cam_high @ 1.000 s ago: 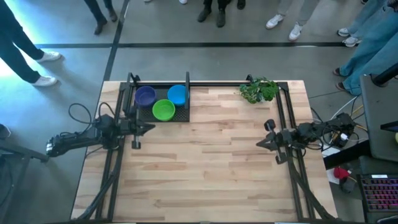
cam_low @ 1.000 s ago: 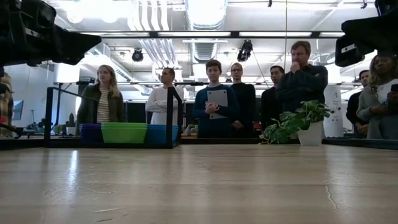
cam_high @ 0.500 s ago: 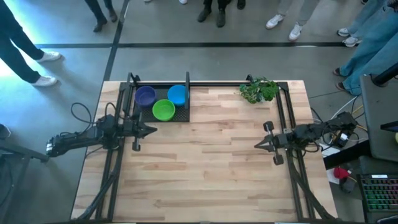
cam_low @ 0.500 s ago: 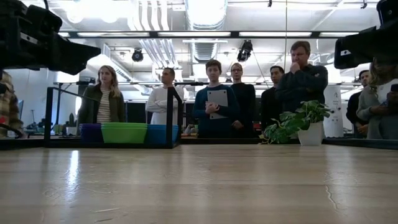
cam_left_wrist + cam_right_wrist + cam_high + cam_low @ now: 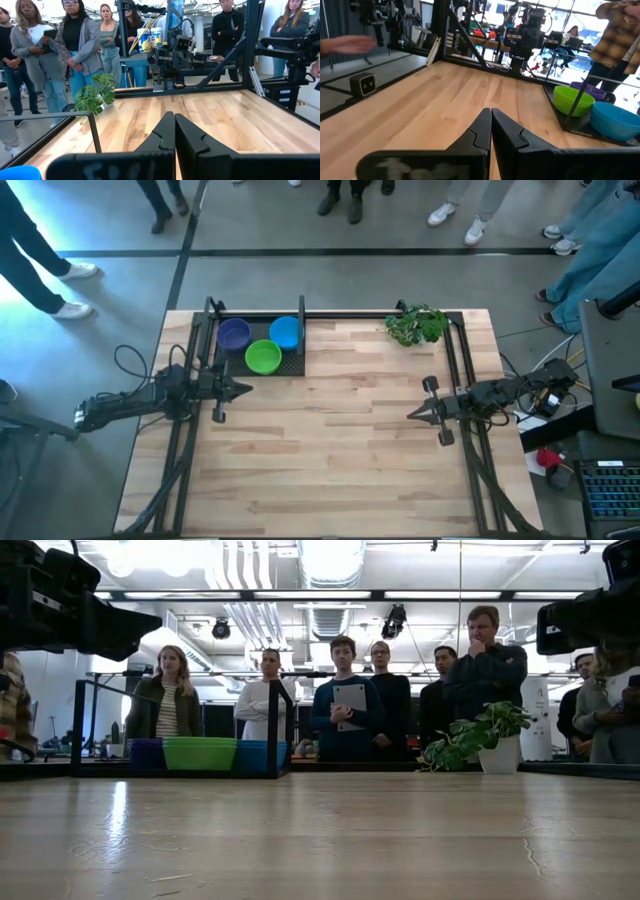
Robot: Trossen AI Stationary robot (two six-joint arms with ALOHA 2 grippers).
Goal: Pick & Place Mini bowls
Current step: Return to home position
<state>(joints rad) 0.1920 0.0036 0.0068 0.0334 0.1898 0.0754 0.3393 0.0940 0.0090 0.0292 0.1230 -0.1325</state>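
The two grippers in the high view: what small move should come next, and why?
Probably draw both arms back to rest. The left gripper and right gripper are shut and hold nothing, and the small round plastic purple bowl, lime green bowl and blue bowl all sit on the black shelf.

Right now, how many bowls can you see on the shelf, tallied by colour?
Purple bowl: 1
Green bowl: 1
Blue bowl: 1
Total: 3 showing; whether others are nested beneath them cannot be told.
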